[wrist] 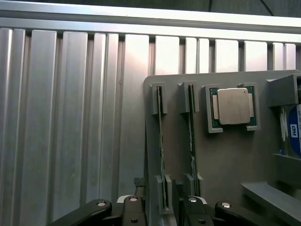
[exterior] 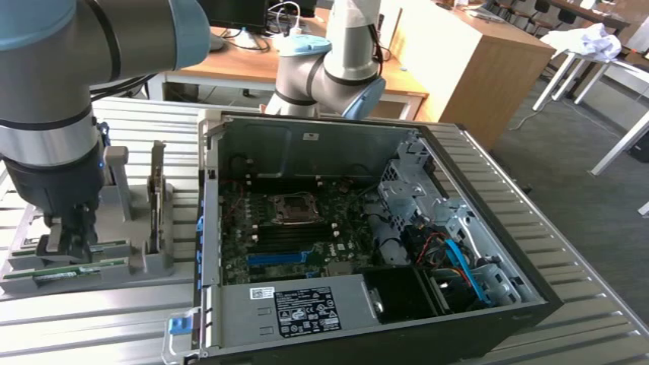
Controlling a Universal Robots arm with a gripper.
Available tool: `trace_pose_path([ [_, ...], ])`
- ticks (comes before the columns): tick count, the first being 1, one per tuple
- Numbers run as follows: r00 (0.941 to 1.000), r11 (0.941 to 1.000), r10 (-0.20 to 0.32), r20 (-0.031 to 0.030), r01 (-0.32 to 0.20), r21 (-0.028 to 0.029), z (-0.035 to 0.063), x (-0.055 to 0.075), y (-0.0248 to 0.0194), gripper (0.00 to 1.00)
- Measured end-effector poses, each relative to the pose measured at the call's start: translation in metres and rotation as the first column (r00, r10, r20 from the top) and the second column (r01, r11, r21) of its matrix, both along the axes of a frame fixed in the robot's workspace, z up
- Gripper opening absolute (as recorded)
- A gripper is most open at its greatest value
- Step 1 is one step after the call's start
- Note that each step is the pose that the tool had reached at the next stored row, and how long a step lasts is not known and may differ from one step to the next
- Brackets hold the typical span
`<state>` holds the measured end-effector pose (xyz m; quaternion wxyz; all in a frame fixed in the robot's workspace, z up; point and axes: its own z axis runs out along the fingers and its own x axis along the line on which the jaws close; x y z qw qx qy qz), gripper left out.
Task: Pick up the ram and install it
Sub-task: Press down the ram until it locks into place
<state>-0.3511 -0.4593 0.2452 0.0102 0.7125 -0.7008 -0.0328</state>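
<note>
An office-like robotics lab: wooden desks (exterior: 243, 65), monitors (exterior: 239, 11), an opened computer (exterior: 335, 220) on an aluminium bench (exterior: 81, 319).

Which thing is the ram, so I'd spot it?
Beside the open computer case sits a grey tray. The ram is the thin green stick on edge in the slot nearest the tray's rim, under the gripper; its twin stands beside the silver chip.

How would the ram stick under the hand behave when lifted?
Probably stiff and light: the ram is a thin narrow board. Likely tippy once freed, since only end slots in the holder keep it on edge.
</note>
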Motion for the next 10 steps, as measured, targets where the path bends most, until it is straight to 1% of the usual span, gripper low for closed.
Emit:
trace_pose_path([
  [3, 1.0, 1.0, 0.0, -0.0001, 0.0, -0.0001, -0.0015, -0.0001, 0.0, 0.36],
  [7, 1.0, 1.0, 0.0, 0.0, 0.0, 0.0, -0.0037, -0.0042, 0.0, 0.36],
  [10, 1.0, 1.0, 0.0, 0.0001, 0.0, 0.0001, -0.0056, -0.0049, -0.0001, 0.36],
])
